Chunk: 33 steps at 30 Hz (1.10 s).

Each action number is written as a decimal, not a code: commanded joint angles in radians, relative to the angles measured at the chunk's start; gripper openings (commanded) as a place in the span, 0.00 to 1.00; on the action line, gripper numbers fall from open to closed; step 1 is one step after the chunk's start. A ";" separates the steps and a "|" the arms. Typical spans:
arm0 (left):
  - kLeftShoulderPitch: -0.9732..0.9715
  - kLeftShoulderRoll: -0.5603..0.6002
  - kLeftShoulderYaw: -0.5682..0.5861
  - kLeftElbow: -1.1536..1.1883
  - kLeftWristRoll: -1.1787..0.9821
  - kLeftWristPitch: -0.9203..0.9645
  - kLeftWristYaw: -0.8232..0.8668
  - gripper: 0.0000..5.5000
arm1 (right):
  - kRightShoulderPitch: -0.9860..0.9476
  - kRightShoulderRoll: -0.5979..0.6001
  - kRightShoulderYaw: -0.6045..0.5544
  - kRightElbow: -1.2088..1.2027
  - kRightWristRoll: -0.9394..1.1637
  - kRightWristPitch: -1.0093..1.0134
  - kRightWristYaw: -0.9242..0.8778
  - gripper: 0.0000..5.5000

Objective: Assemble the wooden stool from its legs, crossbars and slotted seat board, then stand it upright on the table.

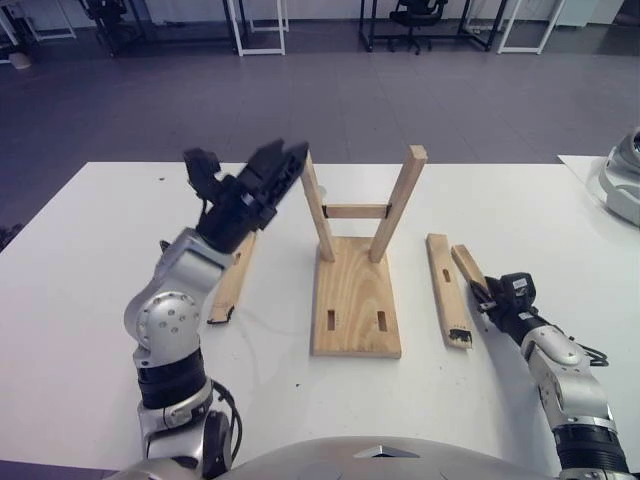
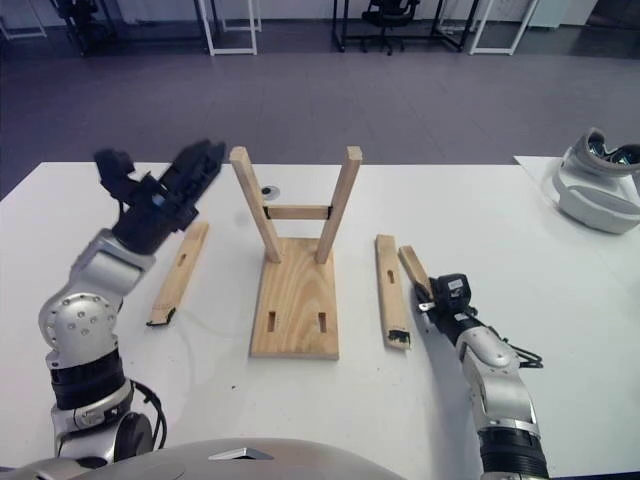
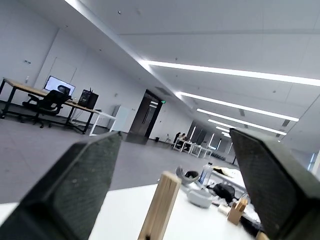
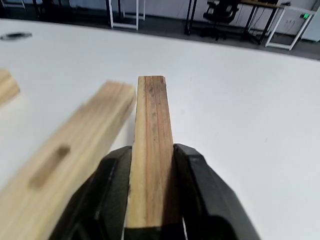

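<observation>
Seat board [image 1: 355, 295]: lies flat, with two legs [image 1: 395, 205] and a crossbar [image 1: 357, 211] standing at its far end.
My left gripper [image 1: 278, 160]: spread wide, raised left of the board; my wrist view frames one leg top.
My right gripper [image 1: 486, 296]: right of the board, pinching a short bar [image 4: 151, 110]; a loose leg [image 1: 442, 285] lies just beside.

The left arm is bent at the elbow and raised above the surface, its gripper [image 1: 283, 166] held high with fingers spread wide apart. The right arm stretches forward, low over the surface, its gripper [image 1: 488, 296] clamped on a crossbar [image 4: 150, 140].
</observation>
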 commanded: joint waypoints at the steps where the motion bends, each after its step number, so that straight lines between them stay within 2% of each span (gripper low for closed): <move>1: -0.176 -0.014 0.014 0.062 -0.108 0.003 0.127 0.72 | -0.240 -0.044 -0.035 -0.192 0.078 -0.003 0.004 0.24; 2: -0.220 -0.014 0.019 0.090 -0.135 0.000 0.156 0.72 | -0.295 -0.057 0.006 -0.251 0.047 -0.019 0.018 0.24; 4: -0.305 -0.024 0.020 0.150 -0.184 -0.002 0.210 0.72 | -0.402 -0.080 0.169 -0.347 -0.120 -0.128 0.053 0.24; 5: -0.337 -0.031 0.015 0.176 -0.202 -0.002 0.231 0.72 | -0.457 -0.054 0.241 -0.385 -0.181 -0.173 0.046 0.24; 9: -0.387 -0.035 -0.008 0.186 -0.261 0.005 0.270 0.72 | -0.551 0.008 0.382 -0.407 -0.321 -0.287 0.031 0.24; 25: -0.330 0.012 -0.069 0.161 -0.248 -0.001 0.250 0.16 | -0.553 0.026 0.380 -0.403 -0.332 -0.325 0.037 0.24; 31: -0.309 0.058 -0.119 0.156 -0.160 -0.013 0.180 0.08 | -0.541 0.046 0.381 -0.469 -0.246 -0.248 0.077 0.23; 33: -0.297 0.067 -0.139 0.147 -0.136 -0.012 0.157 0.07 | -0.540 0.051 0.377 -0.482 -0.221 -0.224 0.085 0.15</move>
